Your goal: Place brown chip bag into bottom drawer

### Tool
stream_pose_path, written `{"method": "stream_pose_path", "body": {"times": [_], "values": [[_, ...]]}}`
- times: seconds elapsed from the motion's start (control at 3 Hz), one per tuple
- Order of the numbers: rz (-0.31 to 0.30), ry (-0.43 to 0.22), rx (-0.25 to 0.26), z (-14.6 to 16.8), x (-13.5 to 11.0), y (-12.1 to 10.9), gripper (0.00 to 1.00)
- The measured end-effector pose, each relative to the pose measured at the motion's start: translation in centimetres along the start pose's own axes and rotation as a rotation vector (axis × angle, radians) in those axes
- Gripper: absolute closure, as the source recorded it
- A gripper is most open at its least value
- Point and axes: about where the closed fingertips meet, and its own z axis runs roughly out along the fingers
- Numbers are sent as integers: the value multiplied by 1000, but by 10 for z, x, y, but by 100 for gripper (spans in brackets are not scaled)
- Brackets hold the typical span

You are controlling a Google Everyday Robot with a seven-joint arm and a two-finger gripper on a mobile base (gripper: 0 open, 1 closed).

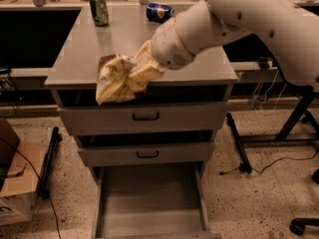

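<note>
The brown chip bag (117, 77) hangs in the air at the front edge of the cabinet top, its pale yellow side facing me and a dark brown patch at its top left. My gripper (141, 68) is shut on the bag's right end, reaching in from the upper right on the white arm (209, 26). The bottom drawer (149, 203) is pulled out below, a wide grey tray with a bare floor, directly under the bag.
A green can (98, 8) stands and a blue soda can (159, 11) lies at the back of the cabinet top (75, 59). Two upper drawers with black handles (145, 116) are shut. A cardboard box (15, 183) sits left; table legs and cables are right.
</note>
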Motion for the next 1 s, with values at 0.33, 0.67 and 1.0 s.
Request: {"method": "stream_pose_path", "body": {"times": [0.33, 0.67, 1.0], "values": [[-100, -26, -150, -18, 27, 105, 100], [-95, 26, -223, -7, 72, 146, 100], [-37, 95, -289, 47, 120, 156, 100]]}}
